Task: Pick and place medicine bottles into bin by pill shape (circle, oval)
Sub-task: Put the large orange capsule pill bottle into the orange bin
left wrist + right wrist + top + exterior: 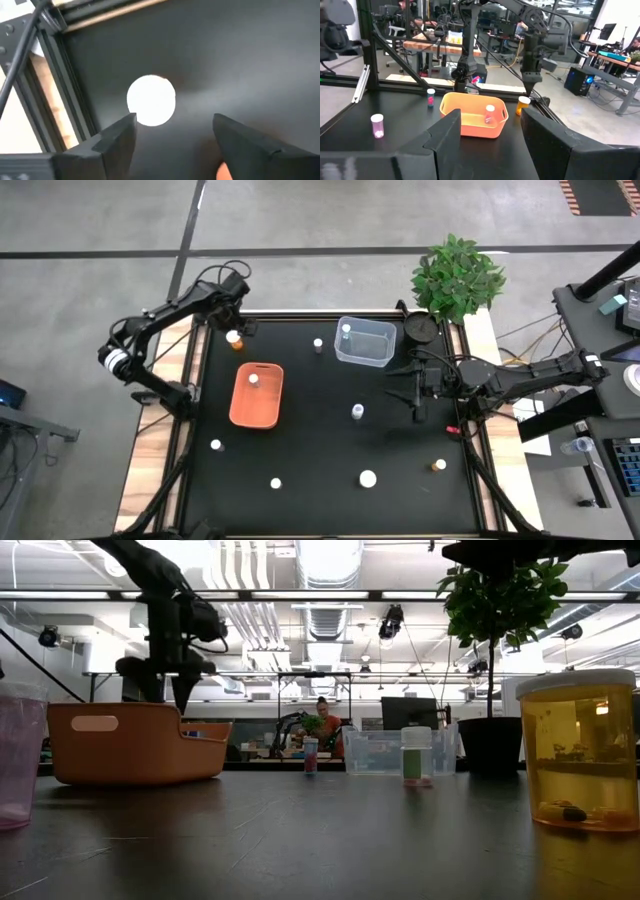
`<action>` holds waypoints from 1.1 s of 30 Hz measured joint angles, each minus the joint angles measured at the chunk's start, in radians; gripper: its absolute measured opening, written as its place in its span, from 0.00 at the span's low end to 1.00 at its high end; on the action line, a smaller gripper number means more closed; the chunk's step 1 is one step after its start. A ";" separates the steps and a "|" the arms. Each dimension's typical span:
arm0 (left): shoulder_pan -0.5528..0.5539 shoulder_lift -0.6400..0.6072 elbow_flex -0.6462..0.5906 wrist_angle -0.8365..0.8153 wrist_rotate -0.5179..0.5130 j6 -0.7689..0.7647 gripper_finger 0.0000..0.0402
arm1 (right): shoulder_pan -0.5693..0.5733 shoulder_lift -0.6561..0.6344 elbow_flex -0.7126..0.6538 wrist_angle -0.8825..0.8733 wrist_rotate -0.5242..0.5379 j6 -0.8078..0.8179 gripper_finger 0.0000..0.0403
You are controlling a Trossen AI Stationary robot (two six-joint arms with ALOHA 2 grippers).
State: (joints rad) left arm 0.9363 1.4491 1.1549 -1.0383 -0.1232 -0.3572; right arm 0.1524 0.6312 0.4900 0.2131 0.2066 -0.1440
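Left gripper (pixel 241 326) hanging with fingers spread, empty, directly above an orange bottle (pixel 234 338) standing upright just behind the orange bin (pixel 256 395); white cap slightly off centre between the fingers. Right gripper (pixel 413 385) half open, empty, far away.

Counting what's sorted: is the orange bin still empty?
No: one white-capped bottle already lies inside the orange bin.
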 joint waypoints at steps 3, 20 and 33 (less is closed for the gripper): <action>0.015 0.027 0.000 0.018 -0.001 -0.002 0.65 | 0.000 0.000 0.000 0.000 0.000 0.001 0.49; 0.054 0.120 0.000 0.033 -0.018 -0.005 0.66 | 0.000 -0.001 0.000 -0.023 0.001 -0.006 0.49; 0.057 0.120 0.000 0.033 -0.020 -0.007 0.66 | 0.000 0.000 0.000 -0.025 0.001 -0.006 0.49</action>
State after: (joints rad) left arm 0.9931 1.5696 1.1549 -1.0050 -0.1436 -0.3637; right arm 0.1520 0.6308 0.4900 0.1879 0.2081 -0.1497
